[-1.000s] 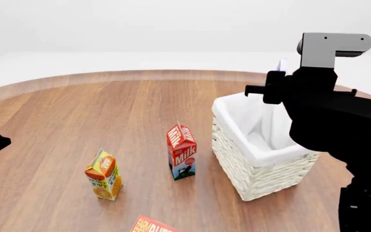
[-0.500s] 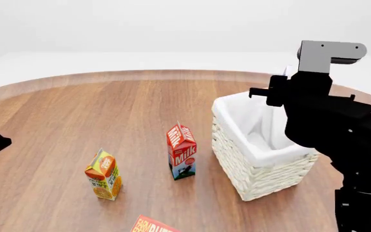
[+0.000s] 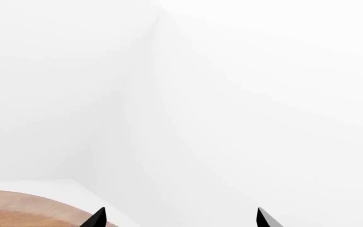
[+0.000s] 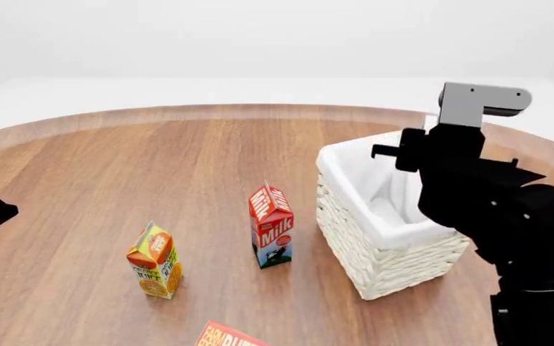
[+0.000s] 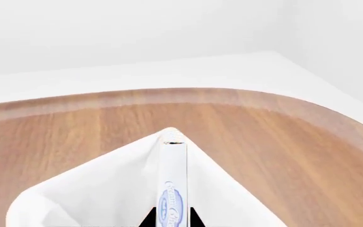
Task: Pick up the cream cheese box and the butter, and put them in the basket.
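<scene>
In the left wrist view, the left pincer (image 3: 178, 218) shows only as two black fingertips (image 3: 97, 218) set wide apart with nothing between them, above a sliver of the round brown wooden bench (image 3: 24, 210) and white walls. In the head view, the squarish white woven wicker basket (image 4: 385, 268) with its cloth liner stands on the bench at the right; the black right arm (image 4: 484, 209) reaches over its far corner, and the arm's own bulk hides the right pincer here. A red-and-white milk carton (image 4: 272, 226) stands upright just left of the basket, an orange juice carton (image 4: 156, 261) stands further left, and the orange-red butter box (image 4: 230, 336) lies at the near edge, cut off by the frame. In the right wrist view, the right pincer (image 5: 169, 218) is clamped on the thin white cream cheese box (image 5: 173, 182), held edge-on and upright above the basket's white liner, apart from it.
</scene>
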Tool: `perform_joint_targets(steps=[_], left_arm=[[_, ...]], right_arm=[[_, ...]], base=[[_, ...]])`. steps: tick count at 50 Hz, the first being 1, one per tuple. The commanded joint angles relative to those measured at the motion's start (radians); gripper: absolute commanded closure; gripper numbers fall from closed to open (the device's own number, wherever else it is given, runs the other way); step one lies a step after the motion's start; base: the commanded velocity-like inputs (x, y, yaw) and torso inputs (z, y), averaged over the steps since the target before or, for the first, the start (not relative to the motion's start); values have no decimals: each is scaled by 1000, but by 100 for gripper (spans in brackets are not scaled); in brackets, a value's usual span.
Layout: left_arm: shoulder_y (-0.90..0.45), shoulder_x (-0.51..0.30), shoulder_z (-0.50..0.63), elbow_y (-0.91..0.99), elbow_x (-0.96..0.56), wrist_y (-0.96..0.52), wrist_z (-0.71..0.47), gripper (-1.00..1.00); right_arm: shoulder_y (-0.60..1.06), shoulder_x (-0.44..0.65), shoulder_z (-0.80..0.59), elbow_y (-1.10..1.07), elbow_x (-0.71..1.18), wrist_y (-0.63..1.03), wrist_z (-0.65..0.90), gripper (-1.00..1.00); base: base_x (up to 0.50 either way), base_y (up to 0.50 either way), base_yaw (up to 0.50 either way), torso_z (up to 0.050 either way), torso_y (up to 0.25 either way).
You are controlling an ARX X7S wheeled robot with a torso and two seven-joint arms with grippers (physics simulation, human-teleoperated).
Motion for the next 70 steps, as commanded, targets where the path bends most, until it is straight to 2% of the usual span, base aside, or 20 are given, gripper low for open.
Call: perform_joint_targets(steps=[1, 51, 67, 68, 70], left_arm=[[1, 1, 2, -7, 1, 5, 3, -100], [3, -6, 8, -7, 1, 10, -5, -100], [1, -9, 10, -11, 0, 12, -6, -100], [0, -9, 10, -10, -1, 12, -6, -100], [1, -9, 10, -11, 0, 13, -5, -100]], right_arm=[[3, -4, -9, 46, -43, -39, -21, 100], [54, -65, -107, 226, -111, -96, -98, 100], [49, -67, -104, 237, -120, -110, -80, 100], [52, -68, -110, 243, -124, -111, -84, -100], [53, -68, -110, 243, -123, -110, -84, -100]], base=[[0, 0, 0, 0, 0], [0, 0, 0, 0, 1], [0, 0, 0, 0, 1], [0, 0, 0, 0, 0], [0, 0, 0, 0, 0]])
